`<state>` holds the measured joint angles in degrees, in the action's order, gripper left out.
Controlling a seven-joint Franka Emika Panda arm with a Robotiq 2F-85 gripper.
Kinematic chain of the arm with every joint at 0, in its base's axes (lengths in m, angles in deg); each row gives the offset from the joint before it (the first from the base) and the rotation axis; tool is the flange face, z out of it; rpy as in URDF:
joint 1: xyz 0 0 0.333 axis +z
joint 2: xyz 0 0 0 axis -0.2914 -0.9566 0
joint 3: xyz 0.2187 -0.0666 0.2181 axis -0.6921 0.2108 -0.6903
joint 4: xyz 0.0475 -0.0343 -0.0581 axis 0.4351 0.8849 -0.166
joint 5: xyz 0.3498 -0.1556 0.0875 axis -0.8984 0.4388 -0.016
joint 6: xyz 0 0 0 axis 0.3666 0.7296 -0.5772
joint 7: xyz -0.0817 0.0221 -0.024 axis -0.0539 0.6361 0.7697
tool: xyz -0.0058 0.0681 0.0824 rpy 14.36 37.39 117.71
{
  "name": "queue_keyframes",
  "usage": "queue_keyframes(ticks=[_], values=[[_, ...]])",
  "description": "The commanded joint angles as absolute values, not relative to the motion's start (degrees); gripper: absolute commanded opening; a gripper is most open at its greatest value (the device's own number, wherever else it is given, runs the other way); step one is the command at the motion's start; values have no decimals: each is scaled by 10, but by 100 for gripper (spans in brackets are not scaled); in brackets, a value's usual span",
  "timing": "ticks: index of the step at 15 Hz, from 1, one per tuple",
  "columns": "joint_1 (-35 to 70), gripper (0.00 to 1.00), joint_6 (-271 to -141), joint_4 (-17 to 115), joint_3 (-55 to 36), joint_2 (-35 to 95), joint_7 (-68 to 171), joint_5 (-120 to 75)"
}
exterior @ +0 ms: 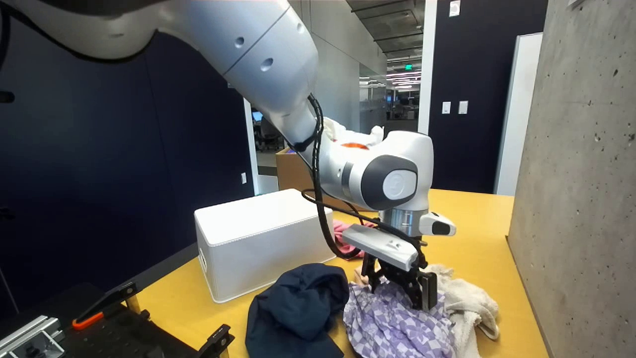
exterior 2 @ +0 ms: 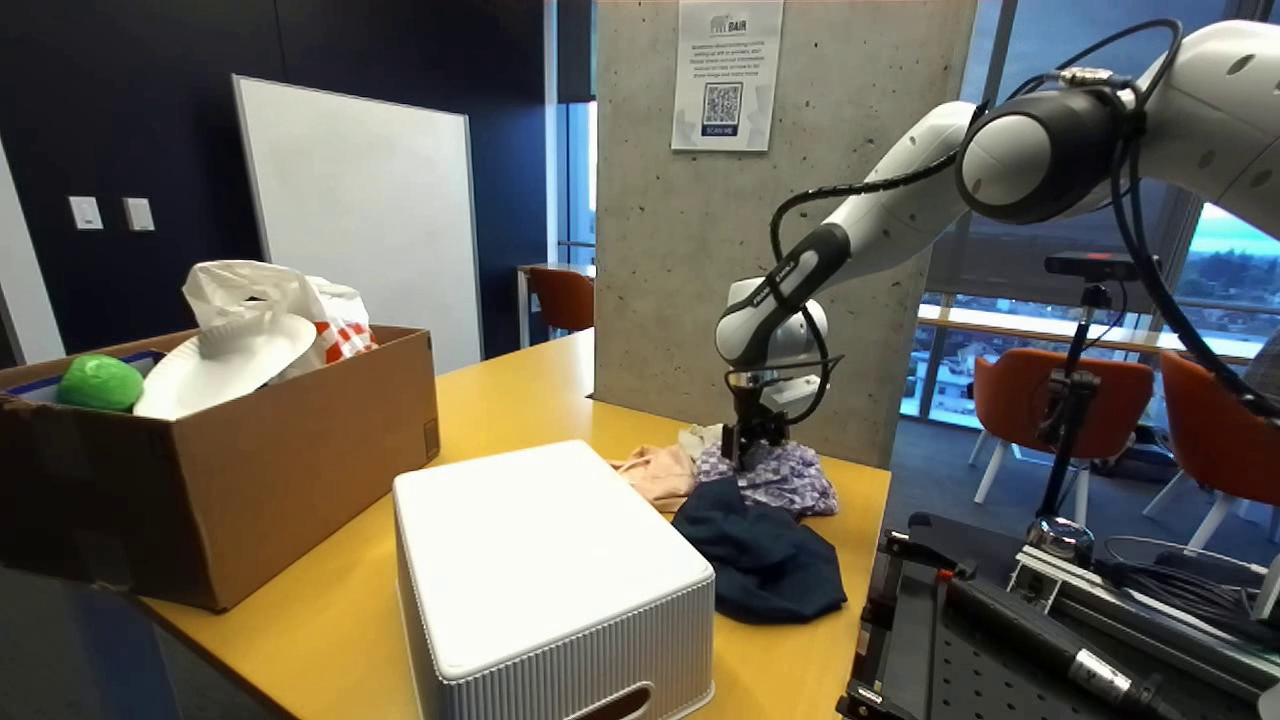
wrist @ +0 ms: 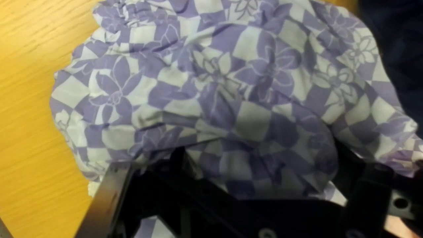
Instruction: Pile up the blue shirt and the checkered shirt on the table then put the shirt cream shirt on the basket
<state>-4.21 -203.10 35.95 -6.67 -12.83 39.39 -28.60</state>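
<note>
The gripper (exterior: pixel 400 292) points down into the checkered shirt (wrist: pixel 264 76), its fingers (exterior: pixel 429 291) spread wide, with a loose fold of the purple-and-white fabric between them in the wrist view. That shirt lies heaped on the desk (exterior: pixel 479 243) directly beneath the gripper and spreads out around it. In an exterior view the blue shirt (exterior: pixel 298 308), dark and crumpled, is near the gripper on its left, just beside the checkered heap, while a cream shirt (exterior: pixel 469 298) lies to the gripper's right, partly hidden by the checkered one. In an exterior view a peach cloth (exterior 2: pixel 657 475) is left of the gripper; farther out that way stand the white basket (exterior 2: pixel 560 550) and a cardboard box (exterior 2: pixel 310 480).
</note>
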Motion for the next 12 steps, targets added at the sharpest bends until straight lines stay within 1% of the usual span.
queue_keyframes(ticks=[1, 2, 5, 9, 10, 12], values=[[-44, 75, -1990, 300, -58, -172, 407, -286], [-45, 74, -1984, 291, -56, -179, 412, -287], [-48, 49, -1963, 264, -55, -189, 419, -290], [-50, 21, -1930, 230, -55, -185, 429, -292], [-49, 12, -1925, 222, -55, -182, 433, -293], [-46, 0, -1911, 211, -57, -164, 439, -294]])
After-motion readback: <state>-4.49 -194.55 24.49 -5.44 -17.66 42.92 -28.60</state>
